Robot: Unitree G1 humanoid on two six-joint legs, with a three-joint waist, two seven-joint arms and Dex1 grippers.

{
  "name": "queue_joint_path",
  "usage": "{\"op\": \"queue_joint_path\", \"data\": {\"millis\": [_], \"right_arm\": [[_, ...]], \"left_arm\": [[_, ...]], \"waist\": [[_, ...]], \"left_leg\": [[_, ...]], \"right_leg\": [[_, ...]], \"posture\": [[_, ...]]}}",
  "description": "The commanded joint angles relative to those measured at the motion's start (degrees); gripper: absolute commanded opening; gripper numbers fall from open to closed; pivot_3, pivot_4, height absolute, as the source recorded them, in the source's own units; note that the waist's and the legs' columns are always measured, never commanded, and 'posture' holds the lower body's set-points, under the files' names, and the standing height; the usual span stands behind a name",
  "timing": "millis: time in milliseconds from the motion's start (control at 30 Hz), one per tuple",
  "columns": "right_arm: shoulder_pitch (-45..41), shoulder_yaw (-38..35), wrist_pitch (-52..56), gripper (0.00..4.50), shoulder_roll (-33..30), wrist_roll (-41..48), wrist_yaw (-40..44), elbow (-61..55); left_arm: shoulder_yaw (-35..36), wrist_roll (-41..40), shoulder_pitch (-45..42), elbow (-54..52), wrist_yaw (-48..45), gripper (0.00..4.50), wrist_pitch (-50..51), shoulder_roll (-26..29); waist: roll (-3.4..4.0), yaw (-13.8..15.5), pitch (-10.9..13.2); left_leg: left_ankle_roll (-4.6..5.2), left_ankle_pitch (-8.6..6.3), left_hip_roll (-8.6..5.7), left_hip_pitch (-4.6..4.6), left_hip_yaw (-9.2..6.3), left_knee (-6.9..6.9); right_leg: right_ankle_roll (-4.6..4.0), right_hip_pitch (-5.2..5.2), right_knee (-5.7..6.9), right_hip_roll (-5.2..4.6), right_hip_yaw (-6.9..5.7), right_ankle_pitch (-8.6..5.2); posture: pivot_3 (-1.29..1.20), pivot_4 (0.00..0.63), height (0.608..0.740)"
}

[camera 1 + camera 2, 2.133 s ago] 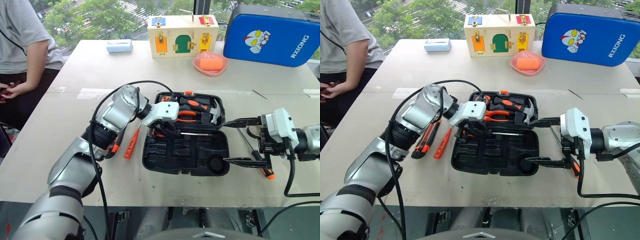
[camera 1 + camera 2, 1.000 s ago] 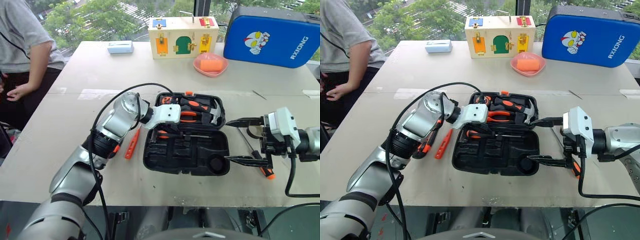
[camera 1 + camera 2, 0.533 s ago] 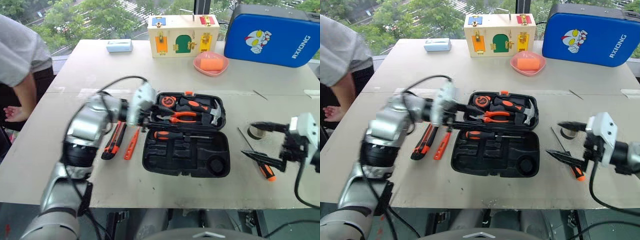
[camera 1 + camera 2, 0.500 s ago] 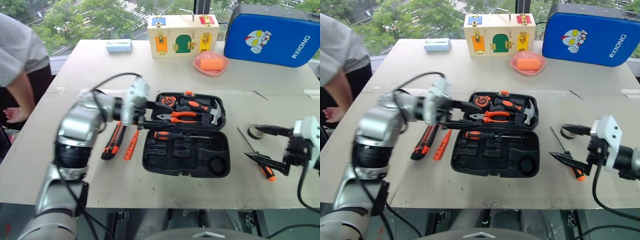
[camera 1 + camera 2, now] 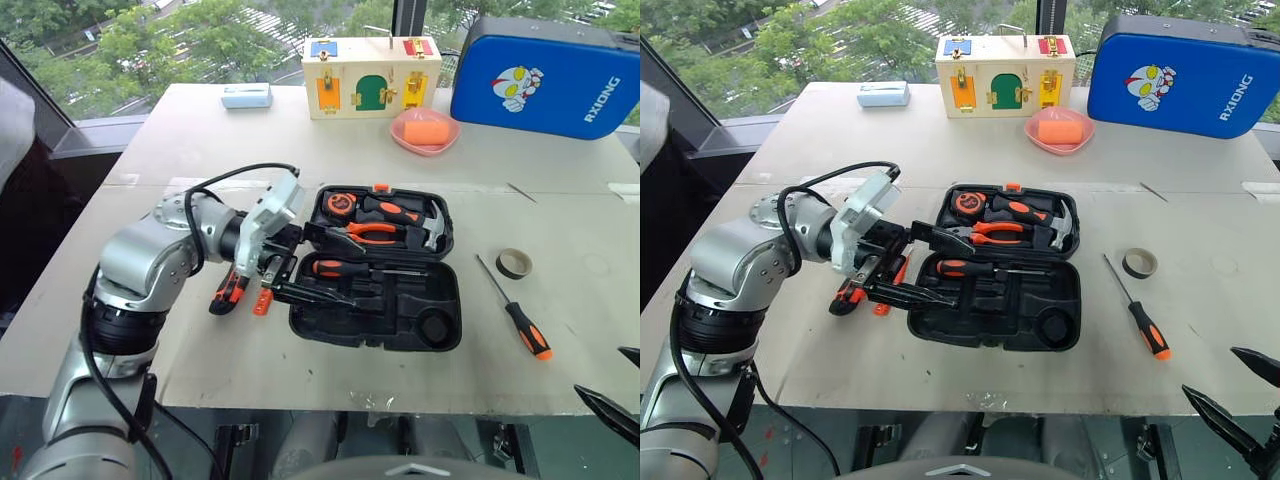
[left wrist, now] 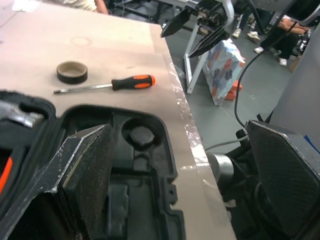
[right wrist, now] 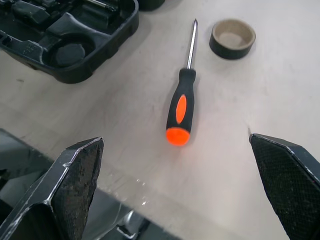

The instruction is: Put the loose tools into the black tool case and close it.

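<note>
- The black tool case [image 5: 378, 265] is lying open on the surface [image 5: 180, 140], with its lid half away from the robot and its tray half near the front edge.
- One screwdriver [image 5: 340, 269] is already sitting in a slot in the case, next to the pliers [image 5: 362, 232] and the hammer [image 5: 410, 215].
- Another screwdriver [image 5: 520, 315] is lying loose on the surface to the right of the case, and the tape roll [image 5: 514, 263] is resting just behind it.
- The utility knife [image 5: 230, 288] and the slim tester screwdriver [image 5: 263, 298] are lying on the left side of the case, partly hidden by the arm.
- The left gripper [image 5: 305, 265] is hanging over the left edge of the case with its jaws wide apart, holding nothing.
- The right gripper [image 5: 1232, 395] is sitting low at the front right edge of the surface, with its jaws also wide apart and empty.
- The next good move is probably picking up one more loose tool.
- For the screwdriver on the right, the right jaws should be coming down across the fat orange and black handle, not the thin metal shaft.
- The jaws should be squeezing the middle of the handle, so it is not tipping.
- The lid should be staying open until every loose tool is lying in its slot.
</note>
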Motion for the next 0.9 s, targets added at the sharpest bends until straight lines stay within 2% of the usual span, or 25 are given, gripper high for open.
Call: {"op": "queue_joint_path", "data": {"millis": [33, 100, 333, 567, 667, 800, 900], "right_arm": [[-4.63, 4.32, 1.2, 4.5, -3.38, -1.07, -3.57, -1.5], [-8.86, 9.51, 2.55, 4.5, -5.62, -3.0, -6.29, -1.13], [-20.83, 25.36, 6.93, 4.5, -7.01, -11.63, -16.44, 5.78], [-23.23, 30.67, 6.14, 4.5, -6.2, -17.69, -20.43, 12.27], [-23.03, 31.52, 4.72, 3.8, -5.03, -17.95, -20.47, 13.0], [-22.37, 32.26, 4.06, 2.2, -3.75, -18.1, -21.03, 11.97], [-22.38, 31.64, 4.07, 0.76, -2.94, -17.85, -21.6, 11.25]], "left_arm": [[-0.59, 1.26, -0.8, -0.57, -0.89, 4.47, -2.67, 0.65], [-1.06, 1.84, -0.55, -1.03, -0.89, 4.47, -3.29, 1.1], [-0.99, 1.98, -0.16, -3.18, 1.47, 4.47, -3.27, 1.96], [-0.1, 0.97, 0.49, -5.08, 3.14, 4.47, -2.03, 2.85], [-0.13, 0.88, 0.66, -5.06, 3.75, 4.5, -1.87, 2.84], [-0.29, 0.46, 0.89, -5.05, 4.1, 4.5, -1.83, 2.92], [-0.13, 0.15, 1.27, -4.93, 4.03, 4.5, -1.88, 3.24]], "waist": [[0.01, 0.0, 0.0], [-0.12, -0.97, 0.01], [-0.02, -0.38, -0.01], [-0.02, 0.02, -0.02], [-0.05, -0.01, -0.03], [-0.08, -0.04, -0.05], [-0.08, -0.02, -0.05]], "left_leg": [[-0.08, 0.05, 0.02, -0.05, -0.02, -0.1], [-0.25, 0.15, 0.08, -0.05, -0.02, -0.08], [-0.29, 0.18, 0.02, -0.21, -0.12, 0.03], [-0.31, 0.2, 0.01, -0.21, -0.07, 0.03], [-0.3, 0.19, 0.01, -0.17, -0.07, 0.06], [-0.28, 0.18, 0.01, -0.08, -0.07, 0.1], [-0.29, 0.18, 0.01, -0.09, -0.07, 0.1]], "right_leg": [[-0.01, -0.05, -0.01, 0.01, -0.03, -0.01], [-0.02, -0.05, -0.02, 0.08, 0.0, -0.01], [-0.01, -0.09, -0.04, 0.02, -0.13, -0.01], [-0.01, -0.11, -0.03, 0.03, -0.08, -0.01], [0.0, -0.06, -0.01, 0.05, -0.09, 0.0], [0.01, -0.02, -0.01, 0.05, -0.07, 0.01], [0.01, -0.03, -0.01, 0.05, -0.08, 0.01]], "posture": [[0.0, 0.15, 0.735], [0.0, 0.15, 0.735], [0.0, 0.15, 0.735], [0.0, 0.15, 0.735], [0.0, 0.15, 0.735], [0.0, 0.15, 0.735], [0.0, 0.15, 0.735]]}}
